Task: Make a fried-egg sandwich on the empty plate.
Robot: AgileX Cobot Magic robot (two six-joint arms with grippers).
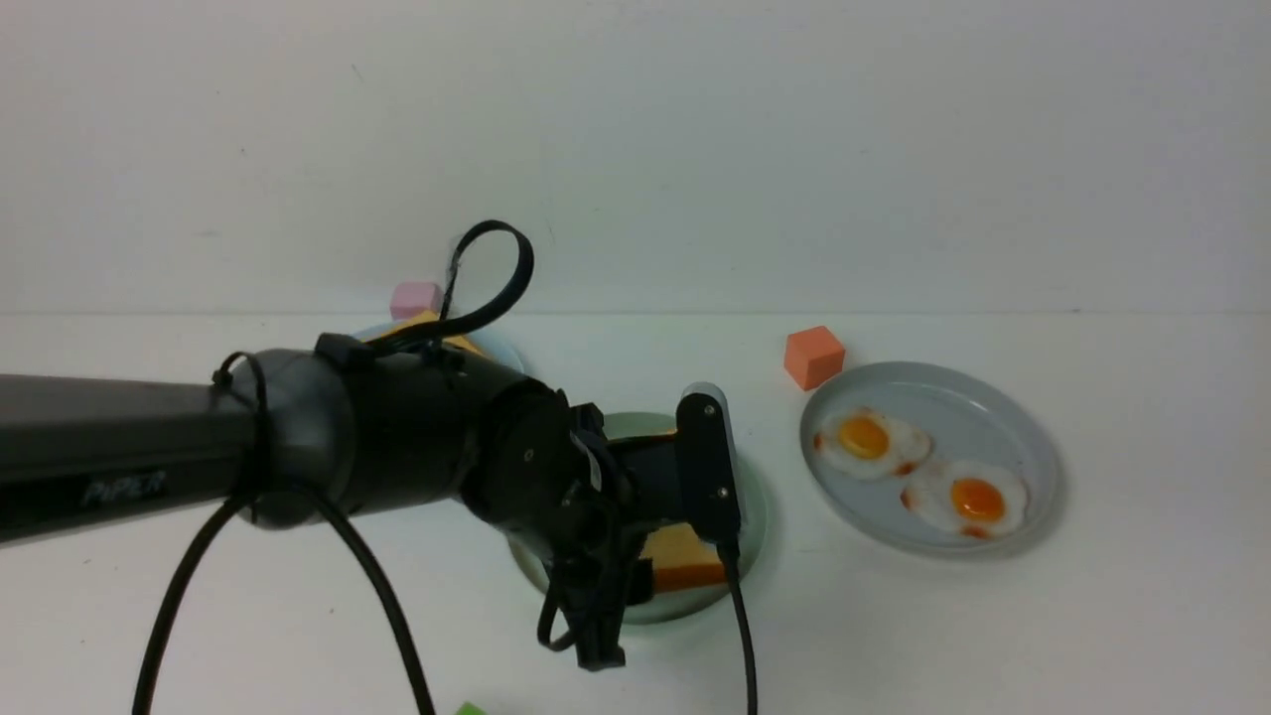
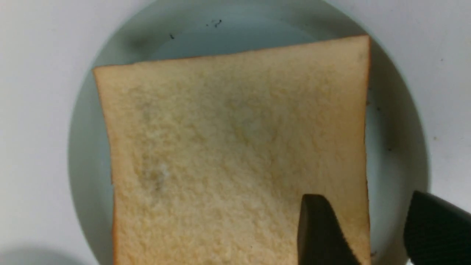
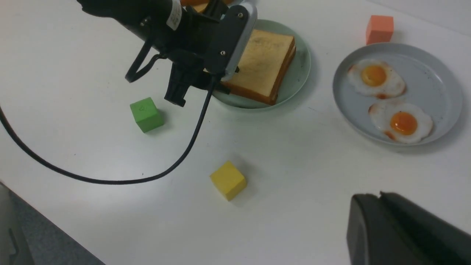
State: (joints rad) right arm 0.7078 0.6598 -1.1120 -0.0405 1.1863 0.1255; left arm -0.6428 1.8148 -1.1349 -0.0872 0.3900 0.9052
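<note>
Two white fried eggs [image 1: 869, 442] lie on the pale blue-grey plate [image 1: 1023, 437], front view. Left wrist view: left gripper [image 2: 366, 197] jaws wide astride the golden-brown toast sandwich [image 2: 235, 147] edge, leaving it flat on the round mint-green plate [image 2: 88, 147]. Right wrist view: right gripper [image 3: 379, 206] jaws closed, empty, kept clear.

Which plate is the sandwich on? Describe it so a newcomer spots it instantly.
On the white table, find the blue-grey plate with two fried eggs. Just to its left sits the mint-green plate: green-tinted, not grey, and carrying stacked toast instead of eggs.
</note>
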